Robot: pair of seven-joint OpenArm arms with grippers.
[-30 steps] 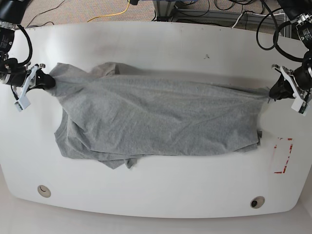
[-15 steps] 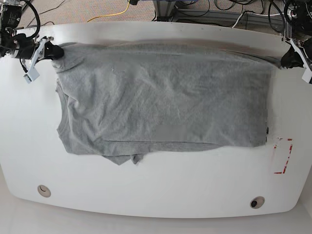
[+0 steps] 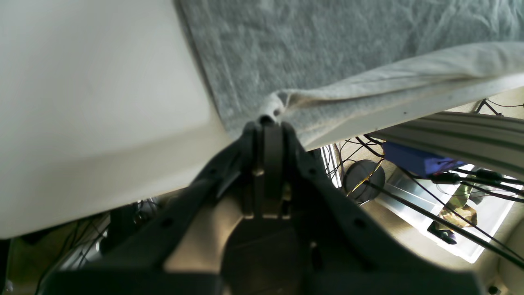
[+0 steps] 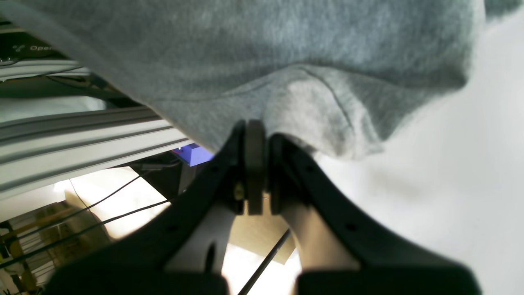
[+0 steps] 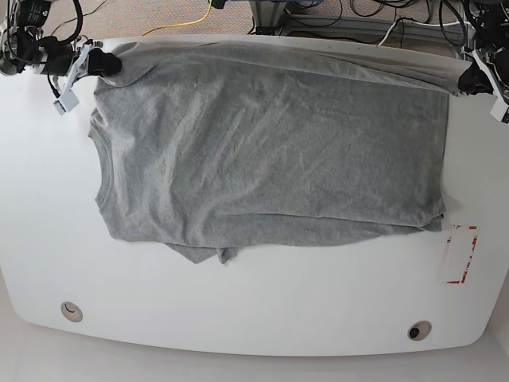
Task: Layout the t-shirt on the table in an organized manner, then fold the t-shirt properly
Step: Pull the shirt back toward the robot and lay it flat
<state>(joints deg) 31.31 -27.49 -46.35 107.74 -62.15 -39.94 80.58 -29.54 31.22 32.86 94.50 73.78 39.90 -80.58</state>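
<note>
The heather-grey t-shirt [image 5: 270, 143] lies spread wide across the far half of the white table [image 5: 254, 310], its far edge lifted taut (a sleeve pokes out along the near edge), no lettering showing.

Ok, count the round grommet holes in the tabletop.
2, both along the near edge of the table: one grommet hole near the left corner, the other grommet hole near the right. The t-shirt may hide more.

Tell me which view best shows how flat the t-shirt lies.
The base view: the whole t-shirt shows spread on the table, one flap folded under the near edge. Each wrist view shows only the pinched corner at the left hand or right hand.
</note>
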